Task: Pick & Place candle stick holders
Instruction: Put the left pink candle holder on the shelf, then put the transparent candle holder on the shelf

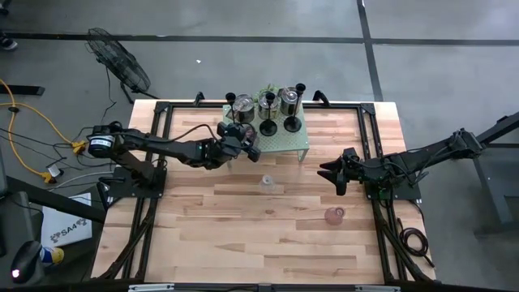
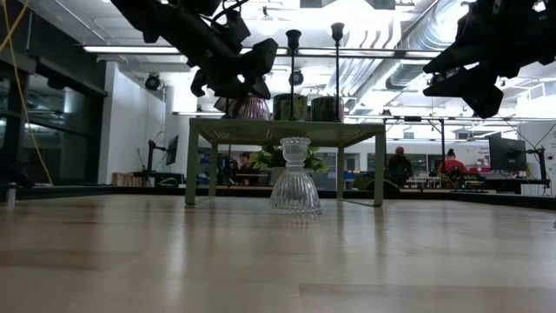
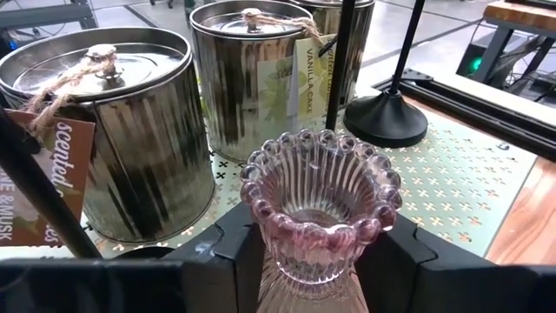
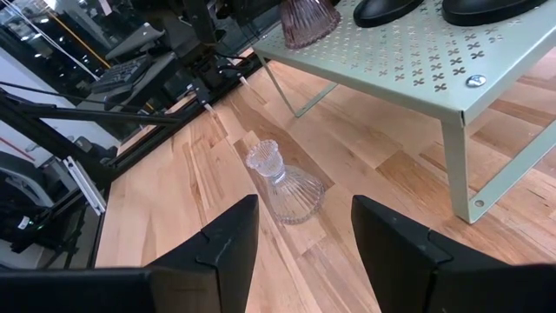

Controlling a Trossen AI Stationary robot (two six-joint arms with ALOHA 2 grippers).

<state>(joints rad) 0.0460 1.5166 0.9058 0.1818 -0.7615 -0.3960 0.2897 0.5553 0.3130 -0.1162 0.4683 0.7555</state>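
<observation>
On rack [image 1: 296,139]: three silver cups [image 1: 267,105] and three black holders

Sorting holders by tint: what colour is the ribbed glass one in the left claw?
Pale pink: the ribbed glass holder between the left claw fingers, clearest in the left wrist view.

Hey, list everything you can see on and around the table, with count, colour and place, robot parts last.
Pink glass holder: one, on the rack's front left, between the left tool's fingers.
Pink glass holder: one, on the table, front right.
Clear glass holder: one, mid-table, in front of the rack.
Black stemmed holders: three, on the rack.
Silver tins: three, tagged, on the rack.
Rack: one, pale green, perforated, at the table's back.
Plant: green, behind the rack.
Fan: black, on the floor, back left.
Left tool: at the rack.
Right tool: open, above the table's right side.
</observation>
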